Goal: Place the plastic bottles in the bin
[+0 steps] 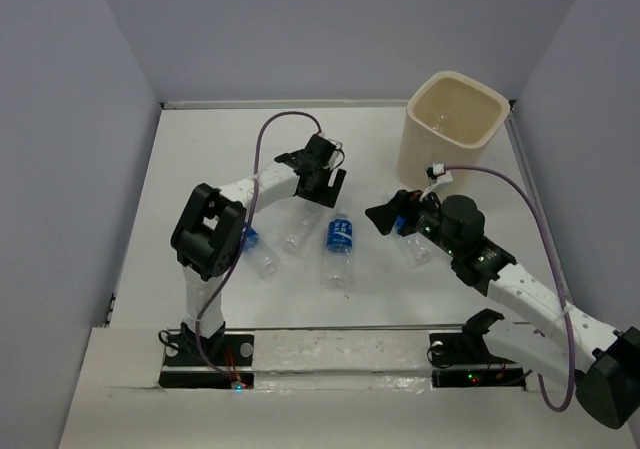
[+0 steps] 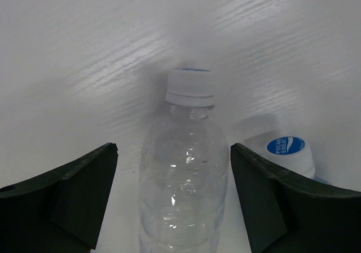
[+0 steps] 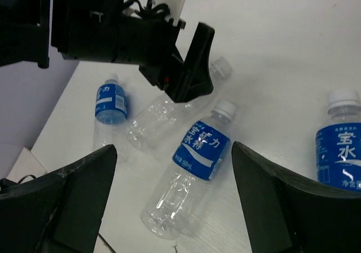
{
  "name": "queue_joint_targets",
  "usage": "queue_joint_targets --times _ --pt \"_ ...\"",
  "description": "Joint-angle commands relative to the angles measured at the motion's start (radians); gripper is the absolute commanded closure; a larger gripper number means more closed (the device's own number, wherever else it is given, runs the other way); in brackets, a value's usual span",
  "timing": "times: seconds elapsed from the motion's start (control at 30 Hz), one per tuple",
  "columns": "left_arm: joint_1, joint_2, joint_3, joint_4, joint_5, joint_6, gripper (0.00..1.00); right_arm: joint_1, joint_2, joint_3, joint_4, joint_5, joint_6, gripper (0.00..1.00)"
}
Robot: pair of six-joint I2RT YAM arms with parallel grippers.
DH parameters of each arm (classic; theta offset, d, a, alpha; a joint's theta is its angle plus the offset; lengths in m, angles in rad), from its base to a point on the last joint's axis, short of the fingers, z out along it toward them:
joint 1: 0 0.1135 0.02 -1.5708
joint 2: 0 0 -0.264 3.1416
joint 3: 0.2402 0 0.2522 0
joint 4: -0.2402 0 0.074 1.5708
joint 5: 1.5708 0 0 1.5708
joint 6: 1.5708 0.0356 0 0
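Several plastic bottles lie on the white table. A clear bottle with no label [image 1: 297, 227] lies under my left gripper [image 1: 322, 181]. In the left wrist view this bottle [image 2: 183, 174] lies between the open fingers, white cap [image 2: 190, 87] pointing away, and my left gripper [image 2: 174, 146] is not touching it. A blue-label bottle [image 1: 340, 247] lies beside it. My right gripper [image 1: 385, 214] is open and empty, and in the top view it [image 3: 174, 147] hovers to the right of that blue-label bottle [image 3: 194, 165]. The cream bin [image 1: 455, 119] stands at the back right.
Another blue-label bottle [image 1: 258, 251] lies by the left arm's elbow, and one [image 1: 415, 244] lies half hidden under the right arm; it also shows in the right wrist view [image 3: 341, 146]. Grey walls stand at the left, back and right of the table.
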Motion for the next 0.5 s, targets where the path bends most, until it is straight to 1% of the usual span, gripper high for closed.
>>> queue_joint_targets --times 0.0,0.07,0.1,0.17,0.23,0.27,0.33,0.4,0.47 --pt "0.000 0.048 0.072 -0.028 -0.055 0.018 0.14 0.033 -0.014 -0.035 0.004 0.004 0.033 0.12" --pt "0.003 0.059 0.084 -0.018 -0.055 0.009 0.24 0.045 -0.003 -0.047 -0.005 0.003 0.034 0.11" --pt "0.003 0.062 0.090 -0.018 -0.052 0.004 0.38 0.056 0.007 -0.058 -0.008 0.010 0.034 0.11" --pt "0.003 0.058 0.101 -0.015 -0.041 -0.008 0.50 0.056 0.011 -0.068 -0.009 0.013 0.039 0.10" --pt "0.003 0.047 0.105 -0.015 -0.036 -0.016 0.53 0.056 -0.011 -0.082 -0.017 0.022 0.039 0.10" --pt "0.003 0.033 0.110 -0.026 -0.035 -0.019 0.56 0.056 -0.023 -0.085 -0.023 0.029 0.039 0.10" --pt "0.003 0.006 0.116 -0.035 -0.038 -0.019 0.57 0.056 -0.055 -0.091 -0.048 0.044 0.033 0.10" --pt "0.002 -0.053 0.138 -0.043 -0.033 -0.023 0.58 0.056 -0.103 -0.094 -0.075 0.052 0.027 0.10" --pt "0.003 -0.094 0.196 -0.060 -0.020 -0.033 0.61 0.056 -0.147 -0.094 -0.095 0.053 0.025 0.10"
